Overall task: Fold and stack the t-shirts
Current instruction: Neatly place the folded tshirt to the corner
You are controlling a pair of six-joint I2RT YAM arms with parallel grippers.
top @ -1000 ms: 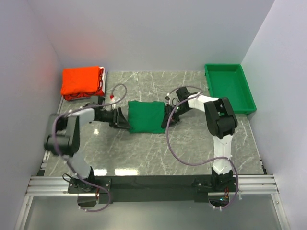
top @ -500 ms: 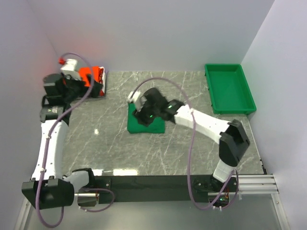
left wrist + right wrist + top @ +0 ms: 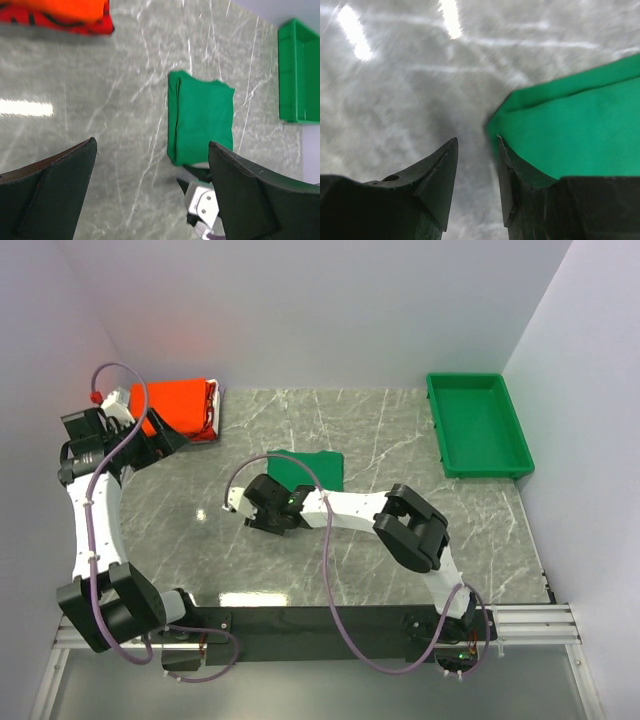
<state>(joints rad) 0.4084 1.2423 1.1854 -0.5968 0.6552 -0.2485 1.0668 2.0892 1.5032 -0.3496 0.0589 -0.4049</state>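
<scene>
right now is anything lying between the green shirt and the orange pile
Nothing visible: only bare marble table lies between the green t-shirt and the orange-red stack. The left gripper hangs open by the stack; the right gripper is at the shirt's near-left corner.

One green t-shirt (image 3: 308, 468), one orange-red stack (image 3: 180, 408), one green tray (image 3: 478, 425), two arms (image 3: 95, 510) (image 3: 350, 508)

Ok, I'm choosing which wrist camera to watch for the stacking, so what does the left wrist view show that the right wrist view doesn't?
Only left wrist: the orange-red t-shirts at the top edge, the green tray, and the full folded outline of the green t-shirt. Only right wrist: a close look at the right end effector, jaws apart with nothing between, at that shirt's corner. Both: the green t-shirt and the marble table.
</scene>
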